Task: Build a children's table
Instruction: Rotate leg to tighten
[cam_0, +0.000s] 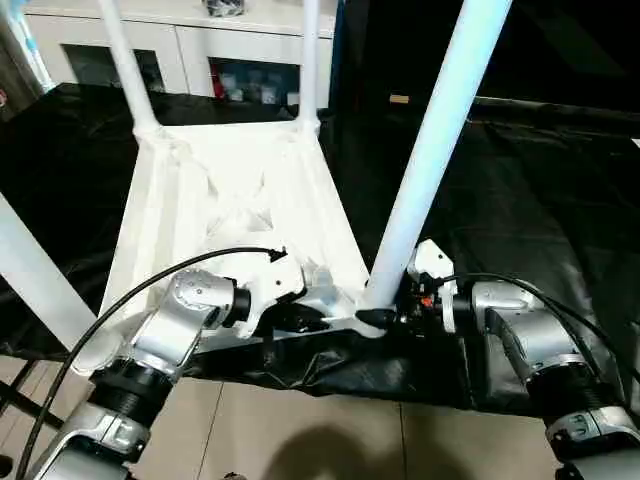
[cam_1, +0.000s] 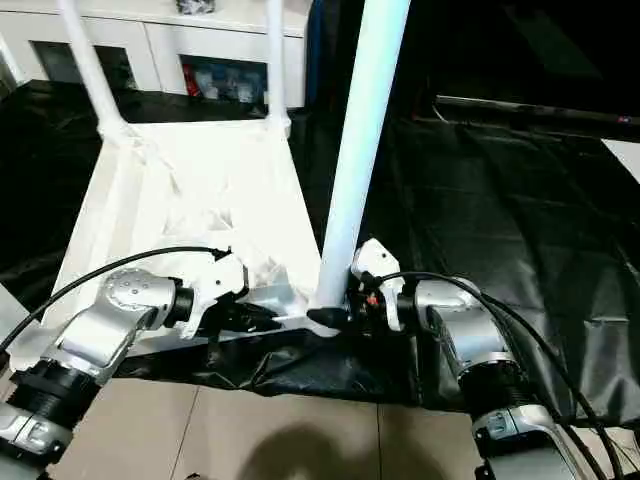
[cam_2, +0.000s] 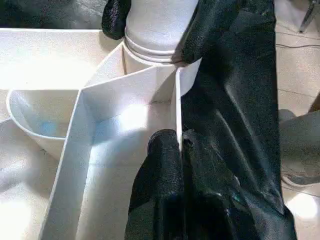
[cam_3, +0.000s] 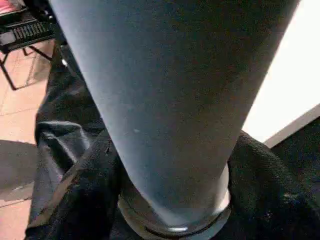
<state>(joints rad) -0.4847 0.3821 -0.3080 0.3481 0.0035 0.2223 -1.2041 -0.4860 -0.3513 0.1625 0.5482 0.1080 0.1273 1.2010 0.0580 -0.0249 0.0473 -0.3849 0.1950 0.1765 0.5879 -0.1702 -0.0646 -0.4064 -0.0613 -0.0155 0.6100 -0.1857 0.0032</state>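
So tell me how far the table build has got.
Done: two far legs stand in the upturned tabletop; a third rises at the near left. In hand: the right pincer clamps the fourth leg at its socket while the left pincer pinches the rim. Left: seating it fully, flipping upright.

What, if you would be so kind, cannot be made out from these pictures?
- Head views: all four long white tubular legs run off the picture edges, including the near-right one, so their free ends go unseen.
- Right wrist view: that leg hides its round corner socket.
- Head views: the white cabinet's contents are too small to tell.
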